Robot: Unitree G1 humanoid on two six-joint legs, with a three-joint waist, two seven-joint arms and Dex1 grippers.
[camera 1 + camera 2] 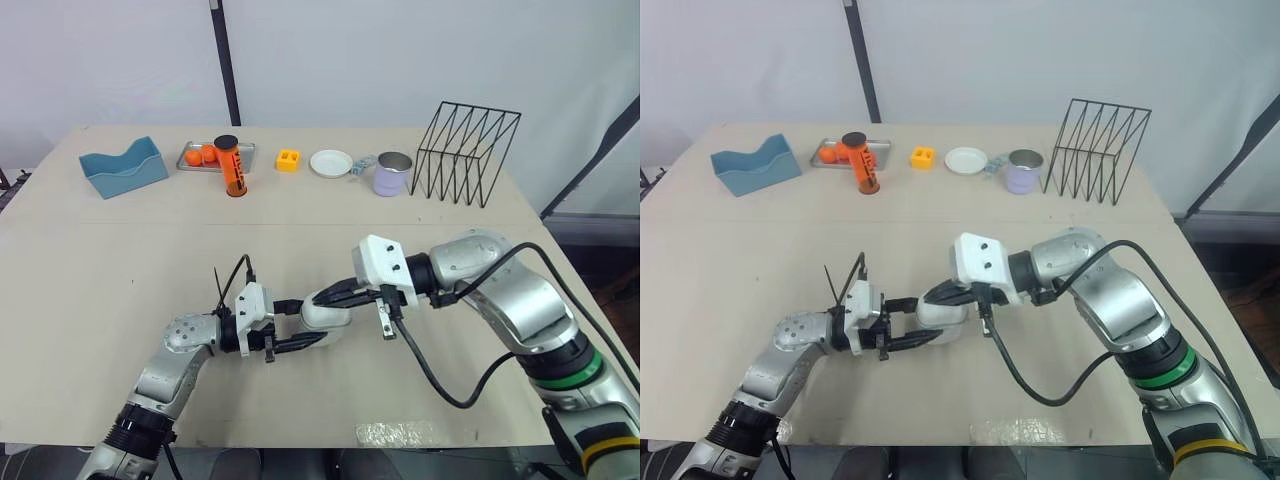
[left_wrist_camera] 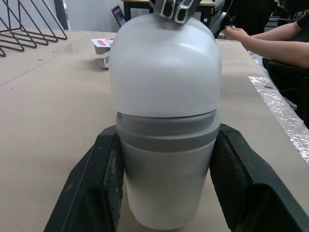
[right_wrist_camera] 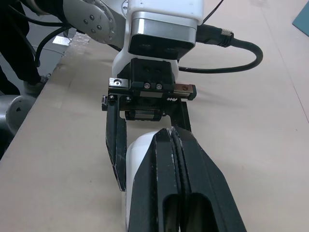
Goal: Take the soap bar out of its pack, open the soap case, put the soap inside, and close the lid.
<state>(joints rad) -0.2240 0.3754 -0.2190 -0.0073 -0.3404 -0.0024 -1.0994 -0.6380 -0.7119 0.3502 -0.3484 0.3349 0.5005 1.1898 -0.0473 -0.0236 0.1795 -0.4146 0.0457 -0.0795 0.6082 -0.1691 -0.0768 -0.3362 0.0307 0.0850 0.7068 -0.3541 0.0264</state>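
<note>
Clamping soap case (image 2: 166, 193) w/ left gripper (image 1: 312, 322) jaws, right gripper (image 1: 328, 296) jaws shut, touching lid (image 2: 164, 63).

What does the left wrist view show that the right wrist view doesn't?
Left wrist view: the grey band under the white lid of the soap case, a wire rack, a small printed box beyond the case, and a person's forearm.
Right wrist view: the right gripper, jaws shut together over the case, plus the white camera housing on the left wrist and its cable.
Both: the white case clamped between the jaws of the left gripper, and the tan table.
</note>
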